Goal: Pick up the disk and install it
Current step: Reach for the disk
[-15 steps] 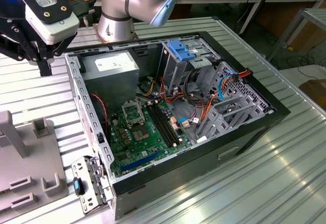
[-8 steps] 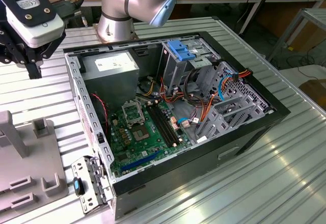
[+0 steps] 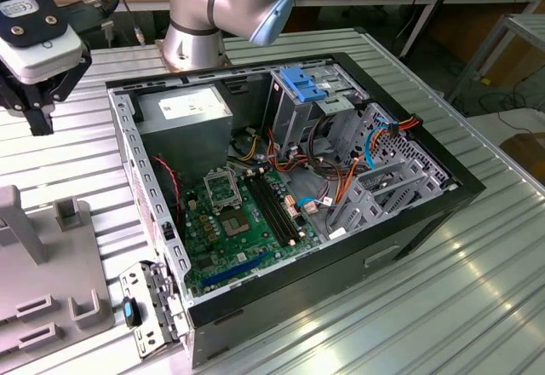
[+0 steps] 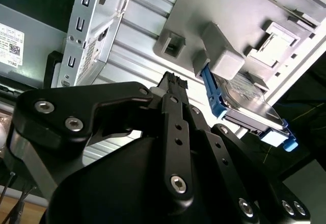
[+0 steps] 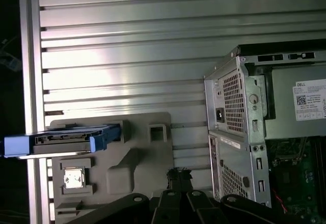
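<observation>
Over on the exterior view's left, the claw hangs above the slatted aluminium table. Its black fingers are drawn in to a narrow tip with nothing between them, and both wrist views agree on that. Beneath it and a little to one side sits the grey holder block.

The disk stands on edge in a slot of that holder, a dark metal body framed by its blue carrier rail. It is at the end of the holder farthest from the case, and the claw's tips are well apart from it, touching nothing.

On the claw's other side lies the open computer case, its side panel off. The power supply is nearest the claw, then the green motherboard. Farther off is the metal drive cage, with a blue ridged bracket on top and loose cables beside it.

To my eye the job is at its very start. The disk is not yet grasped, so the pick-up, the carry across to the case and the seating are all left to do.
</observation>
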### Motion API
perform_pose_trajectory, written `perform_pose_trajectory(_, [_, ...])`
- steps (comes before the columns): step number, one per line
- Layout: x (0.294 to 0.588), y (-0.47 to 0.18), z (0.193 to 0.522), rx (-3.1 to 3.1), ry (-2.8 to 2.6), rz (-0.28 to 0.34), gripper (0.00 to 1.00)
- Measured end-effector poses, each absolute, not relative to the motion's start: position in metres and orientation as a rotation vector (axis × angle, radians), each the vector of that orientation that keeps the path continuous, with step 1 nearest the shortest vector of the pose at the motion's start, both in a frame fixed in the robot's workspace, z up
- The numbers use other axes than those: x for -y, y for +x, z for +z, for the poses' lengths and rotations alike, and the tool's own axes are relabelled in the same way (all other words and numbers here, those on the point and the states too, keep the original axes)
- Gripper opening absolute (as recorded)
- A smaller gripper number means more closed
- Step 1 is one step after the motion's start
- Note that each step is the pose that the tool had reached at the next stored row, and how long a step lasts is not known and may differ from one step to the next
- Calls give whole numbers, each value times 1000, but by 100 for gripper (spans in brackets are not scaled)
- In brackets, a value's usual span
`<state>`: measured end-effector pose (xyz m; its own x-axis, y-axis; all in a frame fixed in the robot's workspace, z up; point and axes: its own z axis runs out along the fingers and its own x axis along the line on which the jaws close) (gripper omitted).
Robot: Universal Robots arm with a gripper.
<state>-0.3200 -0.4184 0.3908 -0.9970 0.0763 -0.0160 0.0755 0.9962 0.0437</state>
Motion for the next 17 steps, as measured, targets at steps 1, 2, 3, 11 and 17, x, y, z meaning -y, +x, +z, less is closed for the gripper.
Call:
perform_pose_trajectory(1, [418, -323, 391, -3121, 119, 67, 11])
perform_pose_trajectory(2, [418, -325, 391, -3121, 119, 67, 11])
perform_pose_trajectory(3, [418, -329, 391, -3121, 119, 67, 11])
perform_pose_trajectory(11, [416, -351, 390, -3130, 119, 67, 11])
perform_pose_trajectory(17, [413, -368, 389, -3139, 116, 67, 11])
